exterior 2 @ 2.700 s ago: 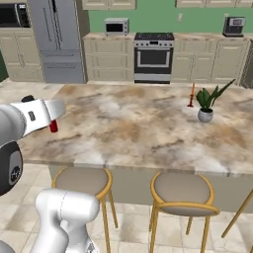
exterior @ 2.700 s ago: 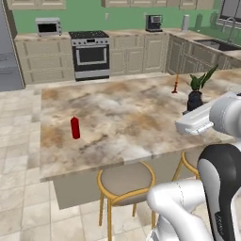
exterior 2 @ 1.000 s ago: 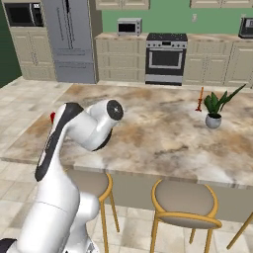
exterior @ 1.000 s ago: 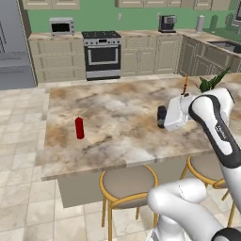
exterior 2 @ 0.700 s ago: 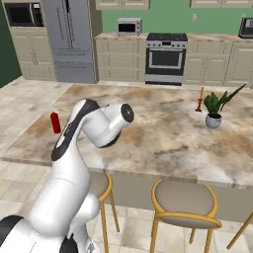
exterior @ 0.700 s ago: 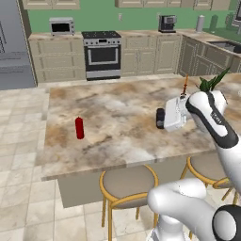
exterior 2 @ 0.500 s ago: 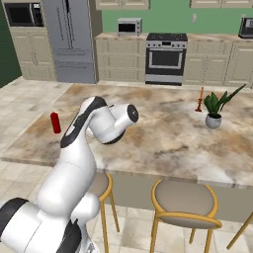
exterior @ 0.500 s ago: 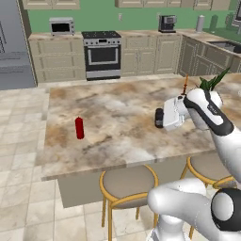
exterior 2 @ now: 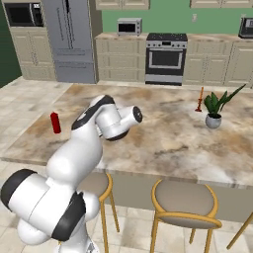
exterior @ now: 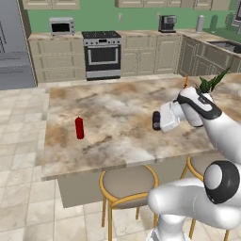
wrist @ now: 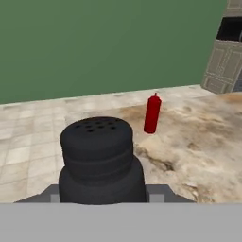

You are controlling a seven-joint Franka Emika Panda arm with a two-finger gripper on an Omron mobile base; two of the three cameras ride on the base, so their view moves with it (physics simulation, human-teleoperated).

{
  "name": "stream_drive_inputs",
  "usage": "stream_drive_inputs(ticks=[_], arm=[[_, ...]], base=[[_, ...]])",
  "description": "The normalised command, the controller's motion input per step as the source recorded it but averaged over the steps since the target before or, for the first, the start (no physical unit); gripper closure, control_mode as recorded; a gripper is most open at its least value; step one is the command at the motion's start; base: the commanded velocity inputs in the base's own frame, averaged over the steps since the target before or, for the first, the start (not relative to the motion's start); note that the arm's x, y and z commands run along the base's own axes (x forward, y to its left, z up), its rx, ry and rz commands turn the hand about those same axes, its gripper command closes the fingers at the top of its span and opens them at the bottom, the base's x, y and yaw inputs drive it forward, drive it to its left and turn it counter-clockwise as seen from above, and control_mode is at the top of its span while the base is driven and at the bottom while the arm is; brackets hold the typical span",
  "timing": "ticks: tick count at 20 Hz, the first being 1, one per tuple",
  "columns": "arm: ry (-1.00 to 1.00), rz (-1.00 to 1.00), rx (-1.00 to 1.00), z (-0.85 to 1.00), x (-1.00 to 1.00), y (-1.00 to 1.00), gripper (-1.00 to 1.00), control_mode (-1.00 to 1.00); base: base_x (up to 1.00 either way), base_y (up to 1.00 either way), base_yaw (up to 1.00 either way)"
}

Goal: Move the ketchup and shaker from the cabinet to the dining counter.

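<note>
From the left base view, the gripper [exterior: 156, 121] hangs over the dining counter [exterior: 127, 141], clamped on the black shaker [exterior: 156, 120], well right of the upright ketchup [exterior: 79, 128]. The right base view has the ketchup [exterior 2: 56, 122] near the counter's left edge. In the hand view, the shaker [wrist: 99, 156] sits between the jaws, the ketchup [wrist: 151, 113] beyond.

Green walls [exterior: 141, 16], beige tile floor [exterior: 21, 155], steel stove [exterior: 102, 54], fridge [exterior 2: 69, 39], yellow-framed stools [exterior 2: 185, 200] up front.
</note>
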Motion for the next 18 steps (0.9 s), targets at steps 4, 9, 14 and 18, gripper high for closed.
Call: stream_drive_inputs(ticks=[4, 9, 14, 18], arm=[[0.03, 0.01, 0.06, -0.36, 0.00, 0.00, 1.00, -1.00], [0.03, 0.01, 0.09, -0.20, 0.12, 0.00, 1.00, -1.00], [0.00, 0.00, 0.09, -0.19, 0.19, 0.00, 1.00, -1.00], [0.00, 0.00, 0.01, -0.13, 0.17, 0.00, 1.00, -1.00]], base=[[0.00, 0.00, 0.00], [0.00, 0.00, 0.00], [0.00, 0.00, 0.00], [0.00, 0.00, 0.00]])
